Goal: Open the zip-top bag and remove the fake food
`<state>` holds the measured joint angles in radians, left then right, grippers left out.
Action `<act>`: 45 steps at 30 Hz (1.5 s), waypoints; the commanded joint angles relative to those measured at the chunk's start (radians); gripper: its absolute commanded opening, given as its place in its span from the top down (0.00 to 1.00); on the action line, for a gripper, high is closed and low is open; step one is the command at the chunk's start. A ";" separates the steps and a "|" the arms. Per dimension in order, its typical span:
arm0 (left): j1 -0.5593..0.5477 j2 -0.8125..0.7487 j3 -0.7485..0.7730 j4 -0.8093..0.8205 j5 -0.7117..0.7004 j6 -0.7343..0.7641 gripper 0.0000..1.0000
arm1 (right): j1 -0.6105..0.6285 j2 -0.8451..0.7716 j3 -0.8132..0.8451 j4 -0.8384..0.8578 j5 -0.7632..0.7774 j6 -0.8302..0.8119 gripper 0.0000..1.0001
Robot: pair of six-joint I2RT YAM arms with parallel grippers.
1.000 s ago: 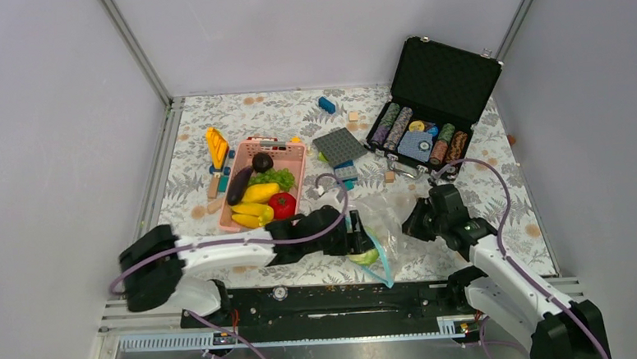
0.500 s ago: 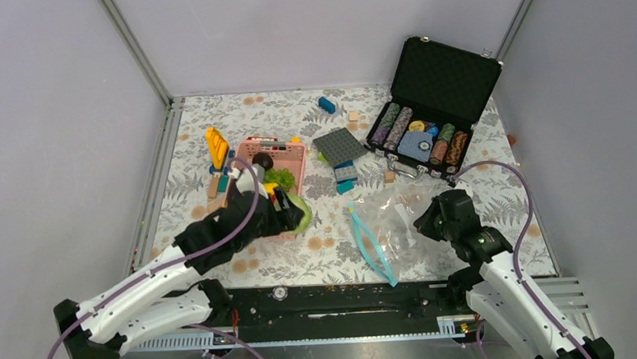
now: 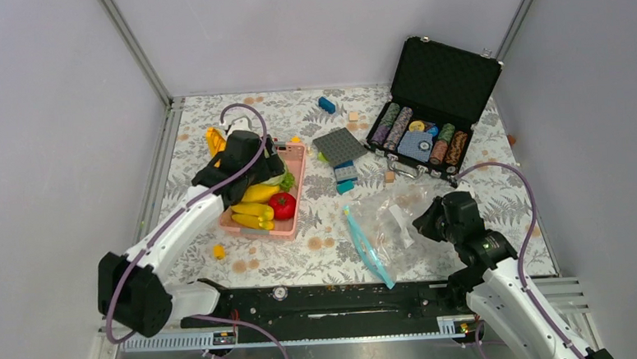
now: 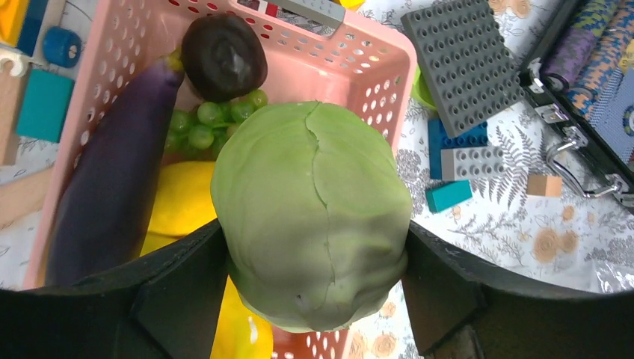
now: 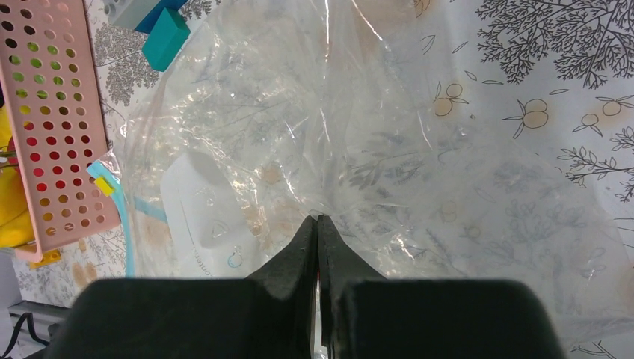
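My left gripper [image 4: 312,239] is shut on the pale-green cabbage [image 4: 310,217] and holds it over the pink basket [image 4: 359,52]. The basket holds a purple eggplant [image 4: 112,179], a dark round piece [image 4: 223,56], green grapes [image 4: 217,123], a yellow mango [image 4: 183,198], a red tomato [image 3: 282,204] and bananas [image 3: 251,214]. The clear zip-top bag [image 3: 387,217] lies flat and looks empty, its light-blue zipper strip [image 3: 361,247] to the left. My right gripper [image 5: 317,221] is shut on a fold of the bag [image 5: 299,127] near its white label [image 5: 202,217].
An open black case of poker chips [image 3: 428,133] stands at the back right. A grey baseplate [image 3: 340,145], blue bricks [image 3: 345,175] and small wooden blocks [image 3: 389,176] lie between basket and case. A yellow toy [image 3: 216,144] lies left of the basket.
My left arm has swung from the bag's mouth left and back to over the basket, carrying the cabbage. The bag has settled flatter. My right gripper has kept its hold.
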<state>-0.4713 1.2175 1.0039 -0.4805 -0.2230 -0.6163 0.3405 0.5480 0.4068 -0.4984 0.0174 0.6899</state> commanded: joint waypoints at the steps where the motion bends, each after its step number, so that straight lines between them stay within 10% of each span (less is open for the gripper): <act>1: 0.053 0.062 0.012 0.220 0.091 0.019 0.25 | 0.005 -0.020 0.011 -0.024 -0.015 -0.004 1.00; 22: 0.085 0.281 0.136 0.220 0.128 0.047 0.01 | 0.005 -0.040 0.092 -0.088 0.019 -0.057 1.00; 39: 0.097 -0.153 -0.009 0.003 0.166 0.166 0.01 | 0.005 0.370 0.571 -0.079 -0.168 -0.305 0.96; 41: 0.097 -0.204 -0.034 -0.016 0.149 0.179 0.01 | 0.005 0.416 0.628 -0.085 -0.198 -0.340 0.84; 45: 0.097 -0.259 -0.055 -0.069 0.122 0.208 0.01 | 0.005 0.402 0.689 -0.132 0.034 -0.342 0.18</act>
<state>-0.3782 1.0031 0.9668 -0.5076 -0.0727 -0.4610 0.3412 0.9806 1.0241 -0.5755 -0.0933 0.4015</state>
